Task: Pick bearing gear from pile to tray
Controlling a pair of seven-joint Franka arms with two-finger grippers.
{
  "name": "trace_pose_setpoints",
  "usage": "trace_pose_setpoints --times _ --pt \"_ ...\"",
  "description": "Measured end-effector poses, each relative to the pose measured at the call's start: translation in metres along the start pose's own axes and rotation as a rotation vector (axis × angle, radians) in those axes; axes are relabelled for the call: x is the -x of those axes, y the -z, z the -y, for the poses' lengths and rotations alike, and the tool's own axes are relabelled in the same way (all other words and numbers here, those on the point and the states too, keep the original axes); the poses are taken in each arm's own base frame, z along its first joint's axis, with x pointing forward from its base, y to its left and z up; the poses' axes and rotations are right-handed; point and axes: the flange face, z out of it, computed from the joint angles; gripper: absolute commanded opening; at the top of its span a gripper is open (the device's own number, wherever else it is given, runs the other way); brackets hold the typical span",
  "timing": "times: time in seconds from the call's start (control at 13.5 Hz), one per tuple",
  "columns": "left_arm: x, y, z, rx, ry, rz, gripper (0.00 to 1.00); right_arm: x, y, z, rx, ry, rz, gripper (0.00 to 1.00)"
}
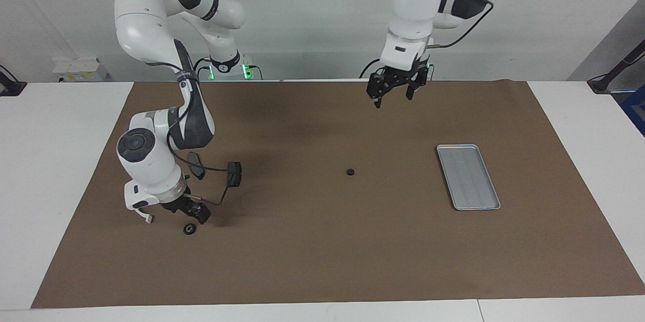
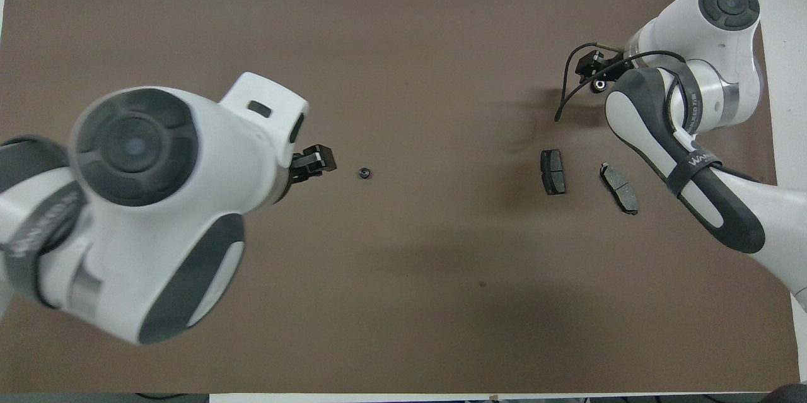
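A small black round bearing gear [image 1: 190,229] [image 2: 599,84] lies at the pile's edge farthest from the robots. My right gripper [image 1: 195,211] [image 2: 591,69] hangs open just above it, with nothing between its fingers. A second black round gear [image 1: 349,172] [image 2: 364,172] rests alone mid-mat. The silver tray [image 1: 468,177] sits toward the left arm's end and holds nothing; my left arm hides it in the overhead view. My left gripper [image 1: 394,94] [image 2: 313,163] is open and raised high over the mat, between that gear and the robots.
Two dark brake pads [image 1: 196,165] [image 1: 234,174] lie in the pile, nearer to the robots than the gear under my right gripper. Only one end of the white arc bracket [image 1: 147,218] shows past my right arm. A brown mat [image 1: 322,261] covers the table.
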Motion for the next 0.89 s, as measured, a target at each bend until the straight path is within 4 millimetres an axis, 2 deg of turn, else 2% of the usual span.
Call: trace_pose_setpoints --times 0.07,0.15,0.37,0.52,0.59,0.67,0.89 --pt "-0.001 -0.029 -0.02 0.006 0.004 0.0 1.0 -0.001 -0.005 0.001 -0.008 0.003 -0.011 1.0" --pt "-0.007 -0.054 -0.03 0.017 0.005 0.006 1.0 -0.003 -0.01 0.002 -0.015 0.004 -0.02 1.0" --pt "-0.022 -0.105 -0.033 0.019 0.016 0.022 1.0 -0.007 -0.027 -0.002 -0.021 0.006 -0.04 1.0" --pt "-0.03 -0.147 -0.042 0.019 0.016 0.025 1.0 -0.01 -0.036 -0.005 -0.025 0.006 -0.051 0.99" --pt "-0.03 -0.168 -0.046 0.022 0.018 0.035 1.0 -0.01 -0.039 -0.005 -0.027 0.005 -0.051 0.89" --pt "-0.028 -0.183 -0.051 0.024 0.023 0.046 1.0 -0.01 -0.04 -0.005 -0.028 0.005 -0.051 0.74" --pt "-0.015 -0.201 -0.06 0.041 0.025 0.047 1.0 -0.011 -0.039 -0.005 -0.028 0.005 -0.052 0.29"
